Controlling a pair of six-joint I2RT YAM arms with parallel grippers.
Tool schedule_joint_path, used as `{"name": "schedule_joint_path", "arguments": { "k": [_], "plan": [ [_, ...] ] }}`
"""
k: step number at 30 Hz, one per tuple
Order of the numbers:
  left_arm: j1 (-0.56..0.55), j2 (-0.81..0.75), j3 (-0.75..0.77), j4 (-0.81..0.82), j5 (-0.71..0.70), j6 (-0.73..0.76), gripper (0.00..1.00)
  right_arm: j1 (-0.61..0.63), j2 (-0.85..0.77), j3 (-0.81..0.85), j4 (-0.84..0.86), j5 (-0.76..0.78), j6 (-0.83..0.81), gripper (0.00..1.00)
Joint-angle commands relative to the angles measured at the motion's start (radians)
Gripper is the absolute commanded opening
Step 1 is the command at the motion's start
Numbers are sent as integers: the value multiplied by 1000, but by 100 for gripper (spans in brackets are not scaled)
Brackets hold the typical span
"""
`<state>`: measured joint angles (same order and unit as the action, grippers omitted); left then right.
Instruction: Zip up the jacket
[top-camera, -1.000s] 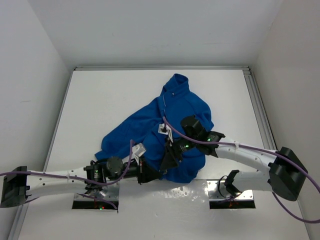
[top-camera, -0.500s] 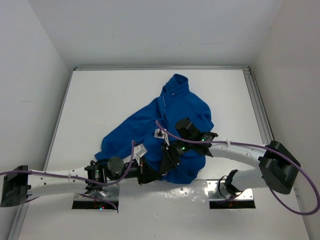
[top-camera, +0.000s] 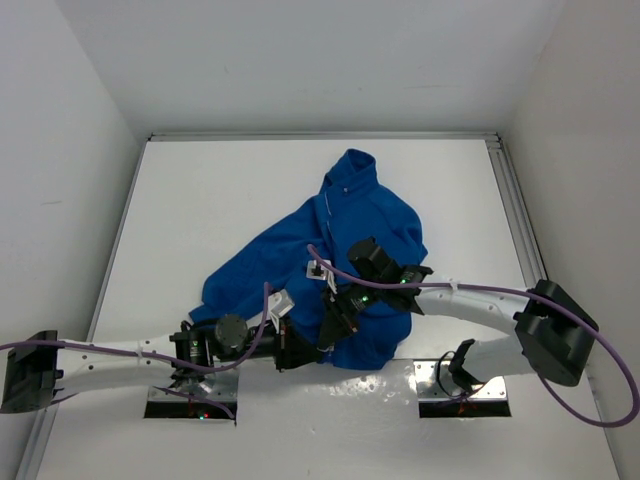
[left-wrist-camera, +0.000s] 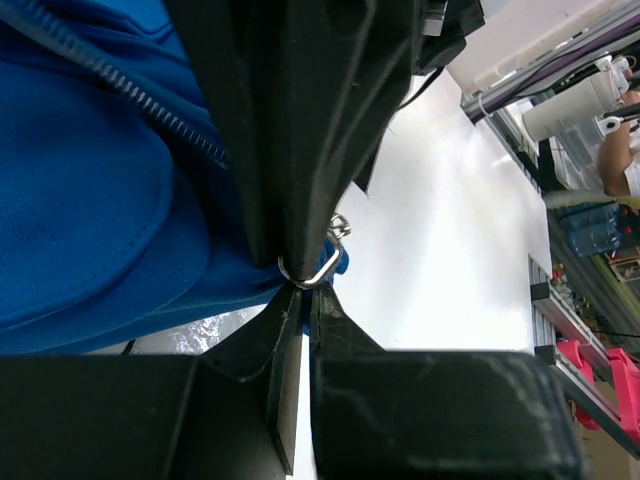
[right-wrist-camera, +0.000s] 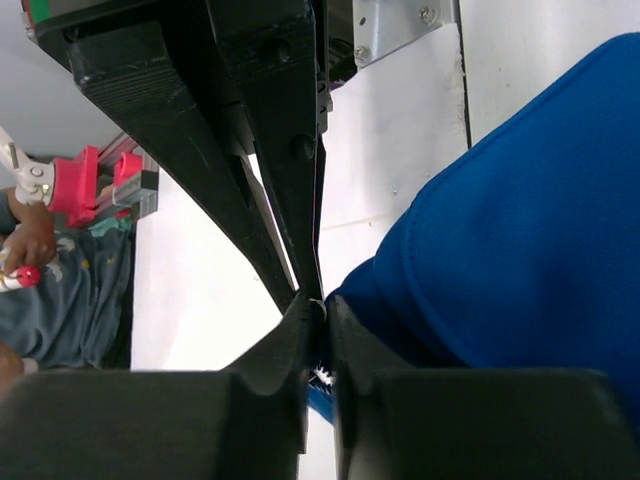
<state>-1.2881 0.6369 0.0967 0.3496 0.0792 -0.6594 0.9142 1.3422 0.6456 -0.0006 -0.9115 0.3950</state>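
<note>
The right tool (right-wrist-camera: 315, 305) has dropped to the hem of the jacket (top-camera: 370, 215), its jaws narrowed almost together around what looks like the zipper pull (left-wrist-camera: 318, 268); the grip is unconfirmed. The left tool (left-wrist-camera: 303, 296), closed, holds that hem above the bench (top-camera: 220, 200). Pulling up can likely begin.

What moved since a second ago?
The right gripper slid toward the left gripper at the bottom hem of the jacket, its jaws closing in. The left gripper stayed clamped on the hem, and the jacket did not shift.
</note>
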Motion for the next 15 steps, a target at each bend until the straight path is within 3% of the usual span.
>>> {"name": "schedule_joint_path", "arguments": {
  "k": [1,4,15],
  "plan": [
    [-2,-2,0,69,-19,0,0,22,2,35,27,-29,-7,7],
    [-2,-2,-3,72,-15,-2,0,23,-11,26,57,-3,10,0],
    [-2,-29,-32,77,-7,-26,0,20,-152,-86,304,353,206,0]
  ]
}}
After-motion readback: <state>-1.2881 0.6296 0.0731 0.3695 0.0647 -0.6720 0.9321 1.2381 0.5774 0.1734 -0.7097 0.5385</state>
